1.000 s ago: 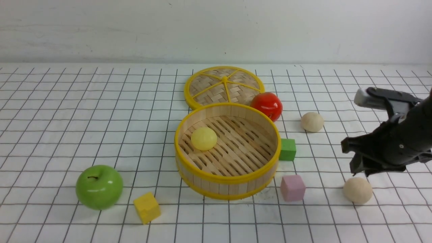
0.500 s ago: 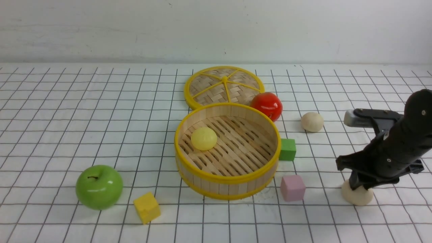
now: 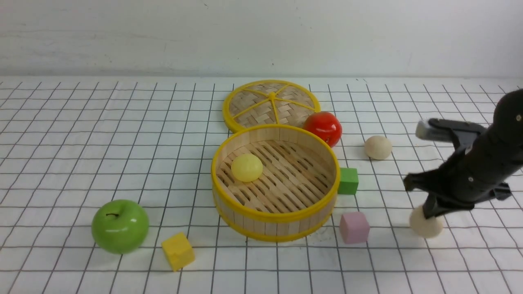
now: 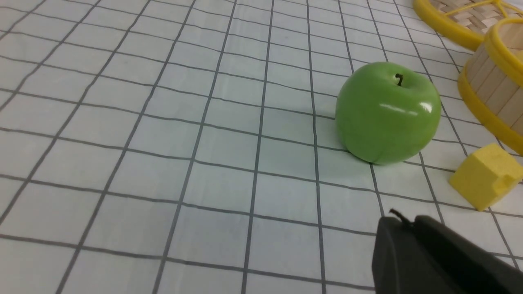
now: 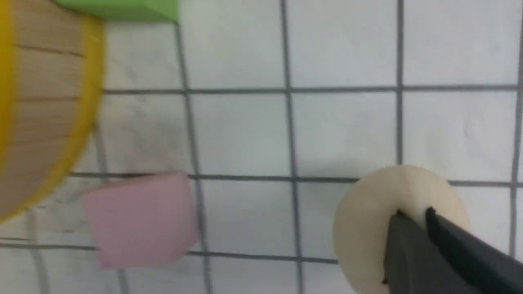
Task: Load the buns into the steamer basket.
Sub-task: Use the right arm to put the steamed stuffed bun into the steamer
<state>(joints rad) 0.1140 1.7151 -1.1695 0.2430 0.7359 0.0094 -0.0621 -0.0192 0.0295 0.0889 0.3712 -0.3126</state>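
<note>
at far rt, rt fingers (image 3: 431, 210) pinched shut on beige bun (image 3: 425, 227).

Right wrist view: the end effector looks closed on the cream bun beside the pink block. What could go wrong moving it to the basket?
Slip: the right end effector has its tips almost together on one side of the near bun; so shallow a pinch may let go on the lift.
Collision: the pink block and green block lie between bun and basket, so a low path could knock them or clip the rim.
</note>
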